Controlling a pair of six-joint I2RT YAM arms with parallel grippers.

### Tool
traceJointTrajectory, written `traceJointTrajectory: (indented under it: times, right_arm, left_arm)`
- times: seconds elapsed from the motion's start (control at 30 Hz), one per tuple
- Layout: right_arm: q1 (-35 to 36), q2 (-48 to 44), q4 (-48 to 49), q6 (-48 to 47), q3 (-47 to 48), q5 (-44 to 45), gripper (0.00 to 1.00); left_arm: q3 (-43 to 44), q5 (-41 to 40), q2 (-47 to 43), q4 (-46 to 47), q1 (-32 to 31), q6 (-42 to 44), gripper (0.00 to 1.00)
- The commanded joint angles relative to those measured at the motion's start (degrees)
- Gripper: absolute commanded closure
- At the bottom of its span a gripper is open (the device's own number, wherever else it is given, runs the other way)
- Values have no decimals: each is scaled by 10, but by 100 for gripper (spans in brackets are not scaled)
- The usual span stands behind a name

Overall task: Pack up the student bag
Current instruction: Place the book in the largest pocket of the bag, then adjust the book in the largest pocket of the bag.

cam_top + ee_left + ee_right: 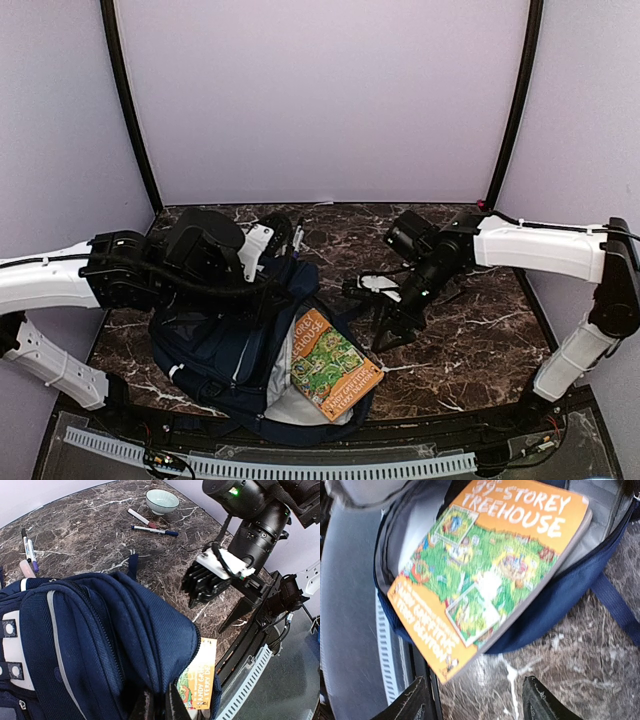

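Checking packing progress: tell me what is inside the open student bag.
A Treehouse book lies half inside the student bag on its grey lining, one end sticking out. Anything beneath it or deeper is covered.

The bag (215, 345) lay on the table (470, 340), left of centre, near the front edge. A book (335, 368) lay in its open mouth, half sticking out to the right. The right gripper (388, 338) hung just right of the book, apart from it. Past the bag stood a bowl (162, 501), with two pens (152, 530) just before it.
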Motion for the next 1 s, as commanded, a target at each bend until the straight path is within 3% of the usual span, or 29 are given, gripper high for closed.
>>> traceJointTrajectory:
  times: [0.0, 0.1, 0.47, 0.6, 0.97]
  right_arm:
    - [-1, -42, -27, -86, -44, 54, 36]
    - [9, -53, -38, -110, -56, 61, 36]
    - [102, -59, 10, -123, -81, 203, 31]
    - [120, -57, 26, -121, -89, 206, 23]
    - [127, 21, 128, -67, -40, 244, 22]
  left_arm:
    - [1, -16, 5, 80, 6, -5, 100]
    - [-14, 17, 6, 105, 6, -11, 100]
    - [-13, 11, 1, 106, 6, -19, 100]
    - [-5, 10, 2, 100, 7, -17, 100]
    - [9, 13, 9, 77, 8, -16, 100]
